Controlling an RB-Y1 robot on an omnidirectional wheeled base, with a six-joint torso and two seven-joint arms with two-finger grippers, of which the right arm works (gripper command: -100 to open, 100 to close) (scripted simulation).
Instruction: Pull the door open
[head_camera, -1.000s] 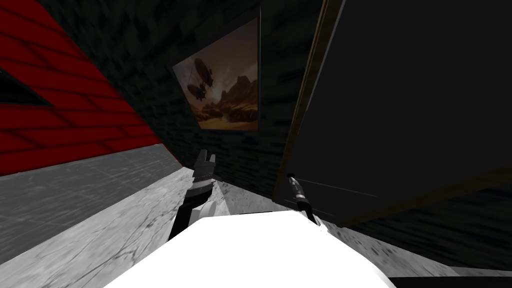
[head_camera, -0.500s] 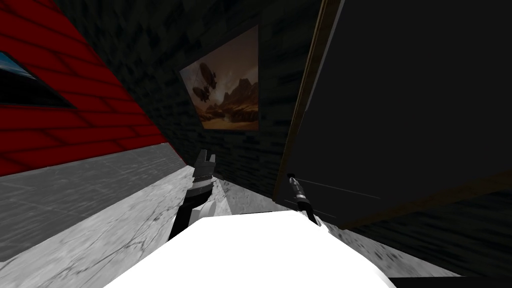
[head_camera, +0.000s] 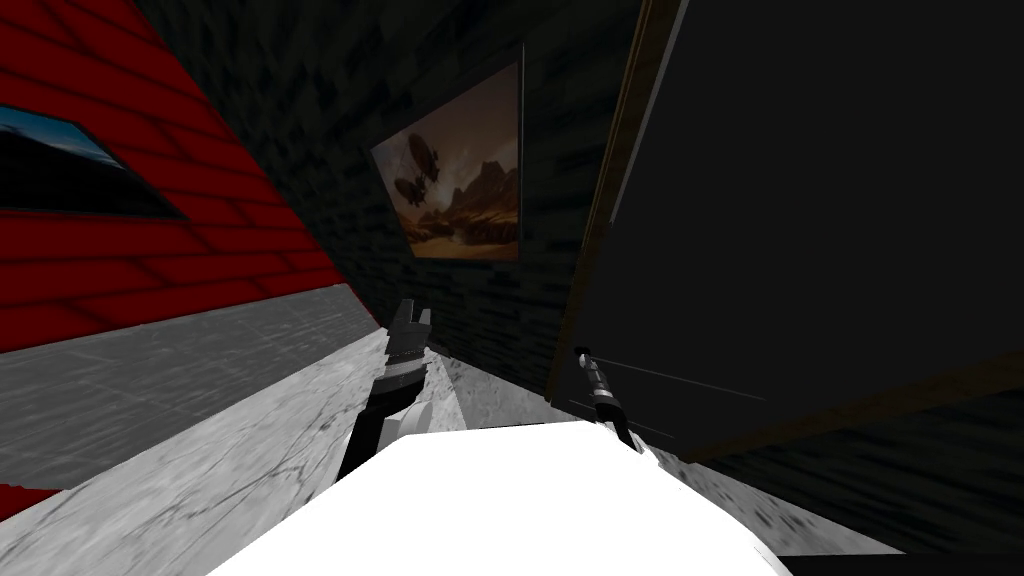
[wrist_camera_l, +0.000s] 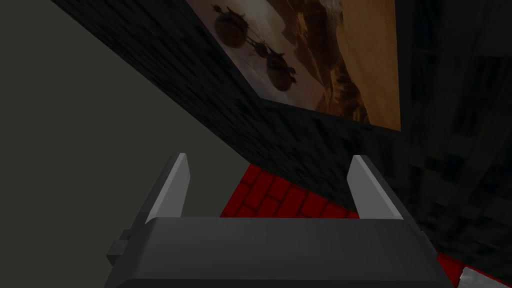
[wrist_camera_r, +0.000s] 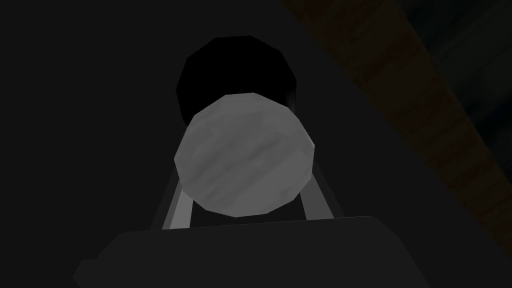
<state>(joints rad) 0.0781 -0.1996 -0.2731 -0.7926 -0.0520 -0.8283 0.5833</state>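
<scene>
Right pincer (head_camera: 583, 353) clamps the round grey knob (wrist_camera_r: 244, 155) on the dark door (head_camera: 800, 200) — 2 thin fingers (wrist_camera_r: 179, 212) could slip off the ball under pull. Left pincer (wrist_camera_l: 270, 156) wide, idle.

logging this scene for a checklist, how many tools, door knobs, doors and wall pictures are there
grey two-fingered tools: 2, left tool, right tool
round grey door knob: 1
dark flat door: 1
brown framed airship painting: 1
blue and black picture on the red wall: 1
total: 6

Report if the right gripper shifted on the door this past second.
No. The right gripper, shut on the knob, sits at the same spot on the door; the painting slid, so I moved.
</scene>
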